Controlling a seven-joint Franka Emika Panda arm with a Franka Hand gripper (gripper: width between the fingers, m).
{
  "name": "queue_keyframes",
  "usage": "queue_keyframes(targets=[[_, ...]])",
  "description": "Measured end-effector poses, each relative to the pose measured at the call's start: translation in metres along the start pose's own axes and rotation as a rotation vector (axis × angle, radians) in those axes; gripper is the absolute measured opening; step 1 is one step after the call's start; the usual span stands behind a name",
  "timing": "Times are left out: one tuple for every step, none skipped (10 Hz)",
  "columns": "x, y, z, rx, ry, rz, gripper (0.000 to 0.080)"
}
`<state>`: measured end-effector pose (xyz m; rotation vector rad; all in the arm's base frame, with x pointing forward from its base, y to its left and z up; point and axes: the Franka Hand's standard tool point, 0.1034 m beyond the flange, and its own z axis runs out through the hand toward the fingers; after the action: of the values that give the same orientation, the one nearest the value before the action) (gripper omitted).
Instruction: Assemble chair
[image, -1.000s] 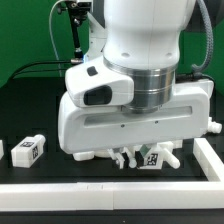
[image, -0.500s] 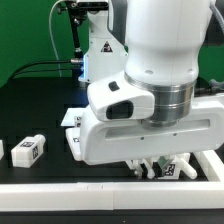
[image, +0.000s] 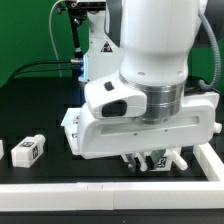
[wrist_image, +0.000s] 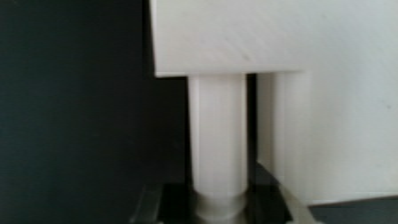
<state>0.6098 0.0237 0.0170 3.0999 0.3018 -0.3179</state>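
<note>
The hand (wrist_image: 215, 203) grips a white chair rod (wrist_image: 214, 125) between its 2 fingers.

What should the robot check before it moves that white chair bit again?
1. Gripper shut on the white chair piece: ok, its fingers hug the rod in the wrist view.
2. Piece lifted off the black table: cannot tell, no view shows its height clearly.
3. Small tagged block out of the way: ok, well apart on the exterior view's left.
4. Room beside the white border rail: not ok, the held piece looks close to it.
</note>
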Motion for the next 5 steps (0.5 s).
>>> queue_keyframes(targets=[[-0.0002, 0.0032, -0.0005, -0.004, 0.001, -0.003, 0.012], [-0.0001, 0.0016, 0.0001, -0.004, 0.0, -0.005, 0.0164], [-0.0001, 0.0014, 0.0002, -0.004, 0.0, -0.005, 0.0164], [-0.0001, 0.0014, 0.0003, -0.004, 0.0, -0.005, 0.0332], [-0.0001, 0.0014, 0.0003, -0.004, 0.0, -0.005, 0.0513]])
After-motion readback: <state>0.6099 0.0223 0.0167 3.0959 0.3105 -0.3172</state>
